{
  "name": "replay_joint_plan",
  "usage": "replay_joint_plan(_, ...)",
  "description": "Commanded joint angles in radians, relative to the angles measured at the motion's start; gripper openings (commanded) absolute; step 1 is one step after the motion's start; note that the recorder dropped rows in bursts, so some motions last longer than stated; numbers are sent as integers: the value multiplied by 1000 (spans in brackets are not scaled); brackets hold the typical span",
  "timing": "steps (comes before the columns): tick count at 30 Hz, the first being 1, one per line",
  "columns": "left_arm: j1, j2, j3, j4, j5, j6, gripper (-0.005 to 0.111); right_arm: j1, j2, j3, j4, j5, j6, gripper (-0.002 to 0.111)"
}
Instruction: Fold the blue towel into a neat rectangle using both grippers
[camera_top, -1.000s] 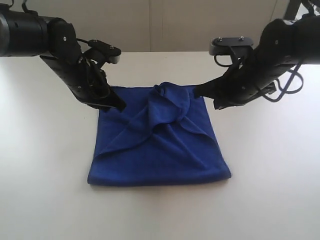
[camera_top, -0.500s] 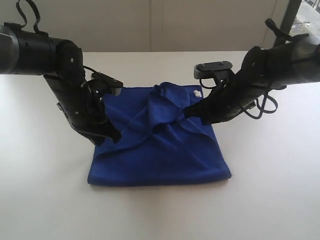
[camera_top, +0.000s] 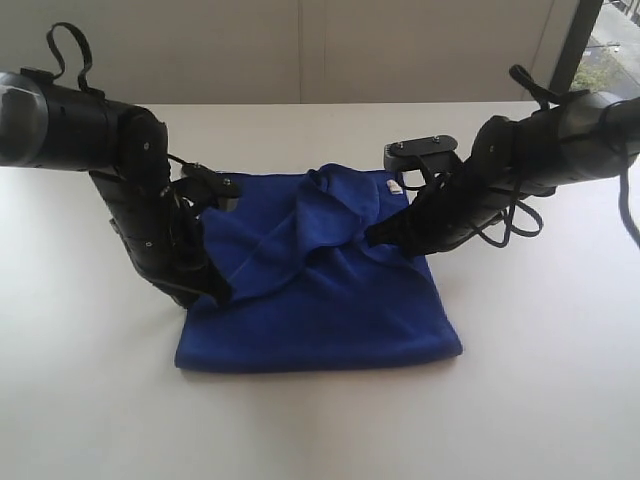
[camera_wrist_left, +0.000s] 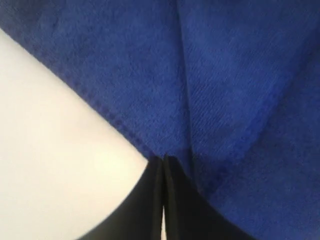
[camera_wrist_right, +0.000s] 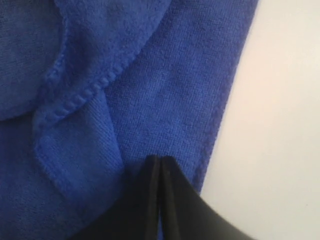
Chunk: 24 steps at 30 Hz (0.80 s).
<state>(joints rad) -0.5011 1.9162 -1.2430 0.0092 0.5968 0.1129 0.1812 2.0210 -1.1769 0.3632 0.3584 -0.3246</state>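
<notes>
The blue towel lies on the white table, its back part bunched and drawn forward over the flat front part. A small white tag shows at its back right edge. My left gripper is low at the towel's left edge, fingers together and empty. In the left wrist view the left gripper meets the hemmed edge of the towel. My right gripper is shut and empty over the towel, right of the middle. The right wrist view shows the right gripper closed over the towel.
Bare white table surrounds the towel on all sides. A pale wall runs along the back, and a dark window frame stands at the far right corner. Both black arms reach in from the sides over the towel's back half.
Both grippers have moved from the towel's back corners toward the front. The white tag has come into view.
</notes>
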Motion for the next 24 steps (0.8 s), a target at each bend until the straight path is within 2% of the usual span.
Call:
replay_joint_plan(1, 0, 11, 9, 59, 78, 3, 0, -2, 11, -1, 0, -13, -12, 0)
replay_joint_plan(10, 0, 13, 9, 74, 56, -2, 0, -4, 11, -1, 0, -8, 13, 0)
replay_joint_plan(18, 0, -74, 7, 74, -119, -42, 0, -4, 11, -1, 0, 2, 13, 0)
replay_joint_plan(24, 0, -40, 7, 24, -167, -72, 0, -4, 11, -1, 2, 2, 15, 0)
